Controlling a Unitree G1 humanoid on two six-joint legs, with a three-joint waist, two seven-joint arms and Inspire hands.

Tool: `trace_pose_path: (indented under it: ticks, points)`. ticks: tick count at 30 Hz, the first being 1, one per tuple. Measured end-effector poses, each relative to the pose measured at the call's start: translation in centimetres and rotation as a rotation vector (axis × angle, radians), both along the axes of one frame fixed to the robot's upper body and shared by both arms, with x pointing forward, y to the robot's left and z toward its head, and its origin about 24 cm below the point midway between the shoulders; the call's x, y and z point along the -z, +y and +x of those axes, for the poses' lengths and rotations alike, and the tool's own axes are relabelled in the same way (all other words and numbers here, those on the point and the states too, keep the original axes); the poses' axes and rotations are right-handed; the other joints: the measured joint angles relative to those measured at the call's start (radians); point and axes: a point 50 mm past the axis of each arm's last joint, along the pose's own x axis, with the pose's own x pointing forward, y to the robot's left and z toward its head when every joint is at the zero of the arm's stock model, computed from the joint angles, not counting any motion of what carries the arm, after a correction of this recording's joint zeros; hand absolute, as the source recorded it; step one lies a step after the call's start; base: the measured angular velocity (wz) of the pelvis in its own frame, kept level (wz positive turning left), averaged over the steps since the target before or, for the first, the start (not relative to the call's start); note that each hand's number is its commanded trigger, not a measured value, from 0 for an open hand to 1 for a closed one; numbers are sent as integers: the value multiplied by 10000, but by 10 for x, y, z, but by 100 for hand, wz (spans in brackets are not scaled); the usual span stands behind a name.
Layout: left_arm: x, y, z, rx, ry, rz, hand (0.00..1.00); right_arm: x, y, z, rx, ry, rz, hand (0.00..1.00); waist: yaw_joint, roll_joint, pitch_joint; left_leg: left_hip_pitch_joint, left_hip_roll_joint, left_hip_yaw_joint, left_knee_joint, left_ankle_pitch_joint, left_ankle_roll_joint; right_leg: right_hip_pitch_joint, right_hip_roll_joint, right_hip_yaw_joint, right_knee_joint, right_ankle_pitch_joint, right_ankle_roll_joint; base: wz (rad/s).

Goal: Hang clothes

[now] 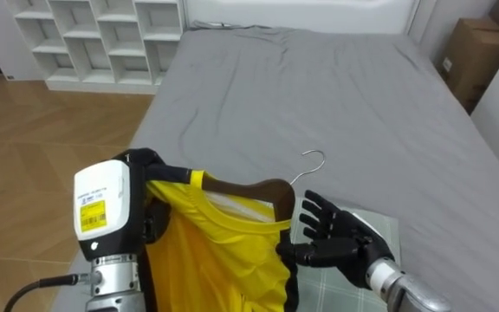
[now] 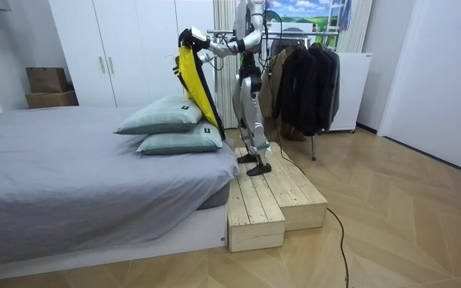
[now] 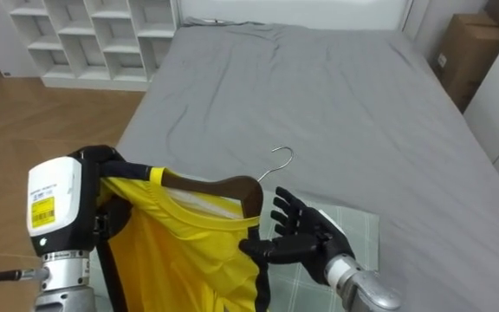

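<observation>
Two robot hands show in the eye views, with one yellow garment (image 1: pixel 215 251) on one wooden hanger (image 1: pixel 249 189) between them.

The left hand (image 1: pixel 144 162) sits at the hanger's left end, over the garment's shoulder. A white housing on the wrist and the yellow cloth cover most of it, but it grips the hanger. The right hand (image 1: pixel 332 232) is just right of the hanger's other end, fingers straight and spread, holding nothing. Its thumb points toward the garment's edge, and whether it touches the cloth is hard to make out. The hanger's single metal hook (image 1: pixel 312 160) rises just above the right hand's fingertips, free of any rail.

The garment's lower part is cut off by the bottom edge of the eye views. The room view shows it hanging down in front of the robot to about the height of the pillows.

One bed (image 1: pixel 319 95) with a grey sheet stretches away beyond both hands. Two pillows lie stacked under the hands, the upper pillow (image 2: pixel 162 116) on the lower pillow (image 2: pixel 181 142). Far beyond the left hand stands one white shelf unit (image 1: pixel 102 39), its top cut off. Far beyond the right hand are two stacked cardboard boxes (image 1: pixel 475 56).

The robot stands on one wooden platform (image 2: pixel 266 196) at the foot of the bed. One rack of dark clothes (image 2: pixel 306 76) is behind it.
</observation>
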Motion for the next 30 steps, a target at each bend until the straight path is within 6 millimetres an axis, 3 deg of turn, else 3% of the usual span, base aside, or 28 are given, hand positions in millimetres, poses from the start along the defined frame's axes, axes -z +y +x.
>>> trace_pose_path:
  ticks: [14, 30]
  points:
    - [2, -8, -1, 146, 50, 33, 100, 3, 8, -2, -203, 135, -91, 0, -8, -136, -69, 18, 4, 1, 0, 0, 0, 34, 3, -27, 14, 1, 2, 0]
    - [4, -12, -2, 319, 106, 54, 100, 7, 20, -5, -321, 381, 416, 0, 7, -216, 7, 21, 4, -1, 1, 0, 0, 75, -4, -120, -2, 1, 2, 1]
